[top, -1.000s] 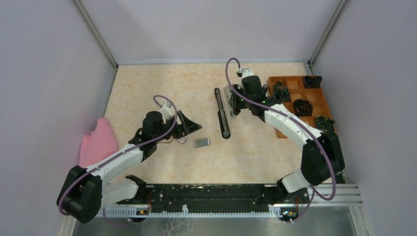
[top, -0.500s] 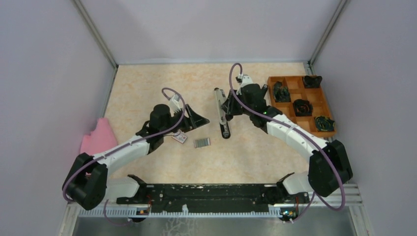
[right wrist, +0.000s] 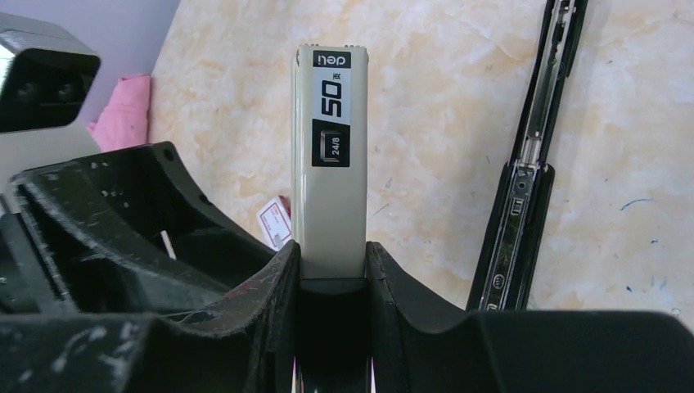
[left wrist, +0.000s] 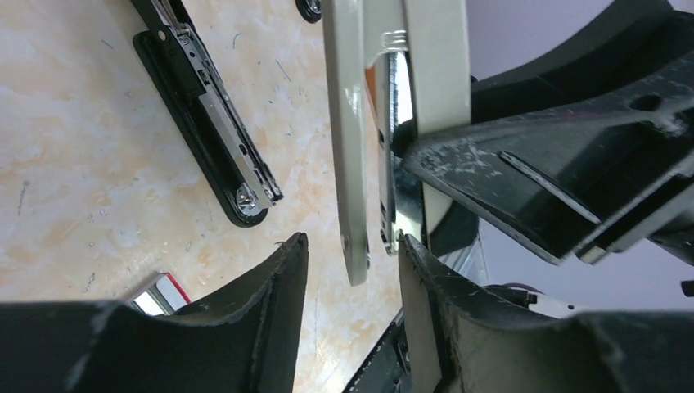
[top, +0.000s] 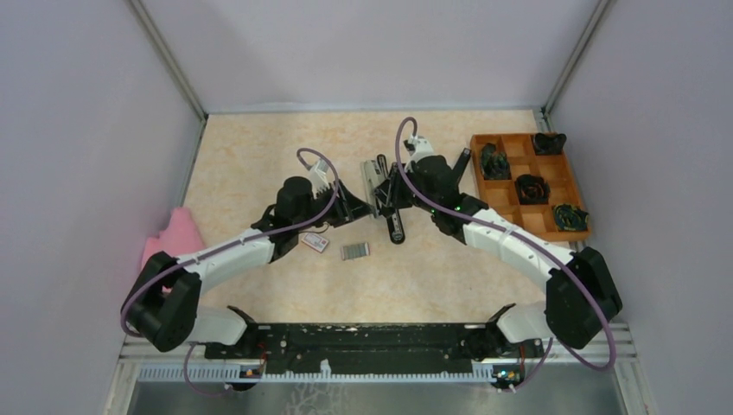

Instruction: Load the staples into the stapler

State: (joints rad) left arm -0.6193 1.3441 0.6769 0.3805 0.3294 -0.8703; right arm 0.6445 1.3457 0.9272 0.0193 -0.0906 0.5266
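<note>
Right tool (right wrist: 331,250) clamps the stapler (right wrist: 331,147) by its raised cover, left tool (left wrist: 352,246) straddles its thin base half-open, ungripping; staples (top: 355,251) lie on the counter (top: 259,156) just nearer: opening step, pickup probably next.

The staples (top: 355,251) lie just right of the box (top: 315,243).

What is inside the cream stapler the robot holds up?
Between the two halves of the cream stapler a shiny metal rail shows, with some orange beside it. Whether it is loaded cannot be seen: the right gripper covers part.
</note>
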